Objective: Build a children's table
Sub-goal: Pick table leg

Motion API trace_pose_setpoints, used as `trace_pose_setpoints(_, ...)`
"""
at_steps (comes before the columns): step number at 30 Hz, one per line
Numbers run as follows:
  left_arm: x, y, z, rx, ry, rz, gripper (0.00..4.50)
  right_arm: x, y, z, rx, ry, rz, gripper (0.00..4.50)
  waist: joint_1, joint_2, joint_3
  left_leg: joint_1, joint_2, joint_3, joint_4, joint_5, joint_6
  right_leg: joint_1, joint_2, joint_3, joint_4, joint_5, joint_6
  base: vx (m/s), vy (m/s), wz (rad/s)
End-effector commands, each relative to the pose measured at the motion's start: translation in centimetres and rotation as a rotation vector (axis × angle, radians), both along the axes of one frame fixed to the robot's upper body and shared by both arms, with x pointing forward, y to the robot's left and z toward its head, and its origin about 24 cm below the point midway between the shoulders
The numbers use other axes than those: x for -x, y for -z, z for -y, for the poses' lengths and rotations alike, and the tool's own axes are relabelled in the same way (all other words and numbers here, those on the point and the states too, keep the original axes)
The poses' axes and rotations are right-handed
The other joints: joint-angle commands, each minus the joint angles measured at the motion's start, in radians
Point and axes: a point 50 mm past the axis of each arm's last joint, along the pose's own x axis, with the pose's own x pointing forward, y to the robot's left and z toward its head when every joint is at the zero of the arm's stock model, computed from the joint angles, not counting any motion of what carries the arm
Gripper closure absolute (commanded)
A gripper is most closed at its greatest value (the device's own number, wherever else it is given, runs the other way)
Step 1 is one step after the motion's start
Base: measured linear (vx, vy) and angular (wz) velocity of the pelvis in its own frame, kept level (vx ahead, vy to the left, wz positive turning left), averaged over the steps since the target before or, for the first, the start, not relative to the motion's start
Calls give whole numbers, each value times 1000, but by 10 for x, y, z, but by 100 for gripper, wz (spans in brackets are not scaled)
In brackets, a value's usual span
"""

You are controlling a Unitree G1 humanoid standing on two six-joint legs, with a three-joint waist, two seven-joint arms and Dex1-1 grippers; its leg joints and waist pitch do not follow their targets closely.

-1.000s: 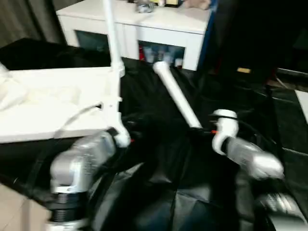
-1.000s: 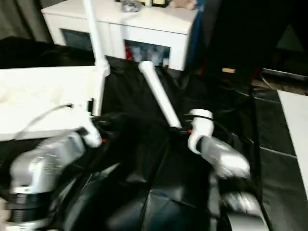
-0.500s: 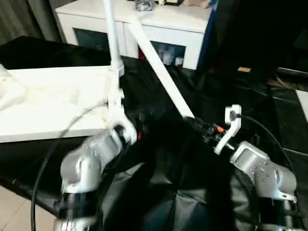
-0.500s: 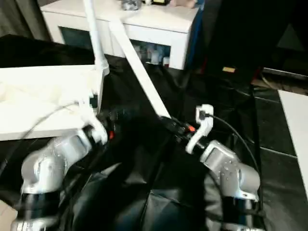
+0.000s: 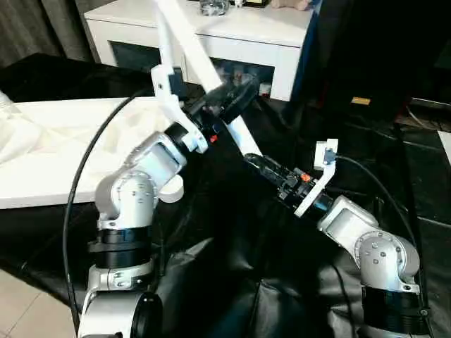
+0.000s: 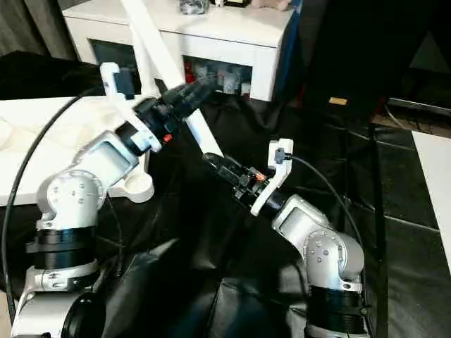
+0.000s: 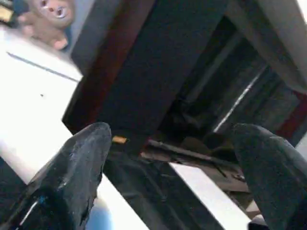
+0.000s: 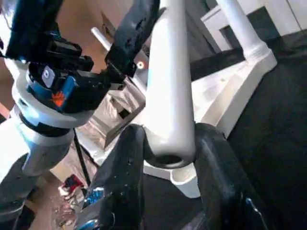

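My right fingers (image 8: pixel 165 158) clamp the end of a long white table leg (image 5: pixel 204 70); my left fingers (image 5: pixel 236 95) stand spread beside it.

We are logging a table leg (image 8: pixel 170 91) in smooth white plastic with a soft sheen, its end gripped between glossy black fingers (image 8: pixel 125 167). The forearms (image 5: pixel 151 165) are showing brushed silver metal. Underneath, black sheeting (image 5: pixel 282 282) is lying creased and shiny, like plastic film.
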Motion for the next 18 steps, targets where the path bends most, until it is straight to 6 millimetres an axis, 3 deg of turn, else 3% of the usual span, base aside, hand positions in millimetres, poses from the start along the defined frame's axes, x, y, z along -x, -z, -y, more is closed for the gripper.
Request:
trace_pose_setpoints(1,-2,8,-4,-9,-37,-48,0,2,-22,-7,-58,-47,94,336,1,-4,-71,34,43,-17,-67,-121,-11,42,-69,26,-72,-16,-178,0,0,0)
trace_pose_setpoints(2,3,5,-6,54,-18,-30,0,0,-26,-5,-84,-29,92,336,-1,-15,-70,33,43,-16,-67,-118,-9,43,-67,26,-73,-15,-177,0,0,0)
trace_pose_setpoints(4,8,2,-7,92,-3,-14,0,-1,-28,-4,-99,-21,89,336,0,-16,-71,31,44,-15,-65,-102,-1,45,-71,26,-68,-6,-194,0,0,0)
trace_pose_setpoints(5,15,-2,-9,154,31,6,0,-3,-31,-2,-118,-12,87,336,-2,-26,-70,30,43,-12,-64,-97,7,44,-69,26,-70,-5,-198,0,0,0)
trace_pose_setpoints(7,19,-1,-10,190,48,-4,0,-4,-33,-1,-125,-8,85,336,1,-21,-71,31,44,-12,-61,-84,15,42,-70,26,-64,0,-207,0,0,0)
trace_pose_setpoints(8,21,1,-11,201,53,-13,0,-5,-33,0,-127,-8,85,336,-1,-25,-69,32,43,-10,-62,-88,19,40,-66,25,-67,-14,-202,0,0,0)
trace_pose_setpoints(10,23,5,-13,213,51,-30,0,-5,-34,1,-129,-10,83,336,0,-22,-67,34,44,-11,-64,-108,10,37,-66,26,-71,-50,-186,0,0,0)
trace_pose_setpoints(18,29,16,-25,316,-1,-104,0,-5,-37,4,-151,5,67,336,-2,-28,-65,36,44,-12,-72,-159,-39,35,-65,28,-80,-114,-131,0,0,0)
